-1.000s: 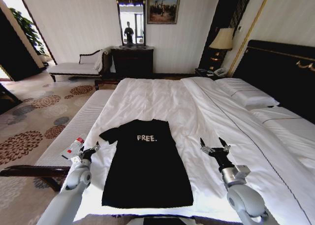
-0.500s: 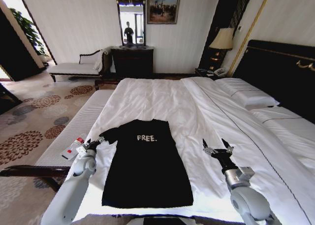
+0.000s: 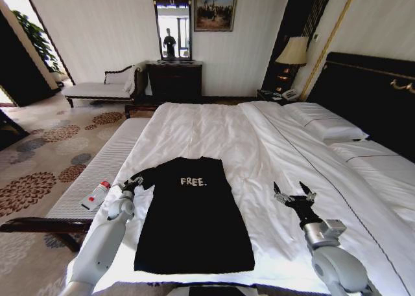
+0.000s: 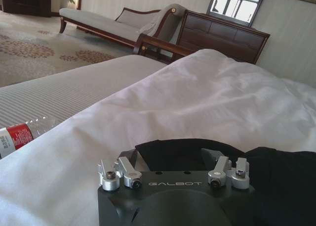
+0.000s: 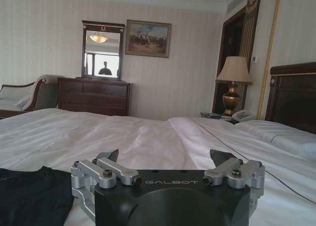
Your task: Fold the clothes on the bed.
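I have the black short-sleeved T-shirt with small white "FREE." lettering point(image 3: 193, 218) lying flat and spread out on the large bed with its white duvet and tall dark headboard point(image 3: 259, 134), near the foot end, chest print facing up. My left gripper point(image 3: 132, 182) sits at the shirt's left sleeve; in the left wrist view its fingers point(image 4: 217, 159) are spread apart with the dark sleeve fabric lying between them, though I can't quite make out whether the tips are touching the cloth or just above it. My right gripper point(image 3: 295, 197) hangs over bare white duvet well to the right of the shirt, and its fingers point(image 5: 109, 156) stand wide apart with nothing between them. In the right wrist view, an edge of the black cloth point(image 5: 29, 196) shows off to one side of that gripper, apart from it. Beside the bed on my left runs a narrow white padded bench point(image 3: 104, 173), and a clear plastic bottle with a red label point(image 3: 95, 195) lies on it, close to my left arm.
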Controlling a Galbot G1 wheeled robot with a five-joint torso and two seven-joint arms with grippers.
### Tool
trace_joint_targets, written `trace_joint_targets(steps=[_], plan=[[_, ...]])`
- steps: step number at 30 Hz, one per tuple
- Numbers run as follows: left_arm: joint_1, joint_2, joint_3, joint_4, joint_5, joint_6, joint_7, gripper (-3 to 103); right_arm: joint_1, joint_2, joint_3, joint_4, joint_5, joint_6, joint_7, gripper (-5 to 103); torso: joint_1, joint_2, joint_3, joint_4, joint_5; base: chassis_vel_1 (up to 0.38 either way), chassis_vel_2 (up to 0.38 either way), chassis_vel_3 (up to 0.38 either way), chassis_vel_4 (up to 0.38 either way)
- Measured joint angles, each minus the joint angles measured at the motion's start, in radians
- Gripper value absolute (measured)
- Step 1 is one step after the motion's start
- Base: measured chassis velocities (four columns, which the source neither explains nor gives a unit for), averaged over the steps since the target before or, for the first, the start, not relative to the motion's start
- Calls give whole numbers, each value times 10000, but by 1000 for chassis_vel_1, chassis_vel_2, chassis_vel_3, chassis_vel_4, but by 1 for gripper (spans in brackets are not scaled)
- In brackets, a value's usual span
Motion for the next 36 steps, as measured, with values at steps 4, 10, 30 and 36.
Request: trace_joint_targets(steps=[4, 10, 30, 36], plan=[[-89, -1, 102, 110, 70, 28, -18, 60, -19, -64, 108, 83, 93, -41, 14, 100, 1, 0, 0, 3, -1, 0, 0, 0, 0], [-82, -6, 71, 148, 88, 27, -19, 39, -84, -52, 171, 112, 107, -46, 19, 100, 0, 0, -1, 1, -1, 0, 0, 0, 0], [197, 136, -155, -333, 496, -409, -1, 0, -131, 181, 73, 124, 64, -98, -34, 100, 0, 0, -1, 2, -1, 0, 0, 0, 0], [40, 235, 386, -1228, 1966, -792, -22, 0, -156, 210, -1, 115, 36, -91, -53, 100, 0, 2, -1, 1, 0, 0, 0, 0, 0]])
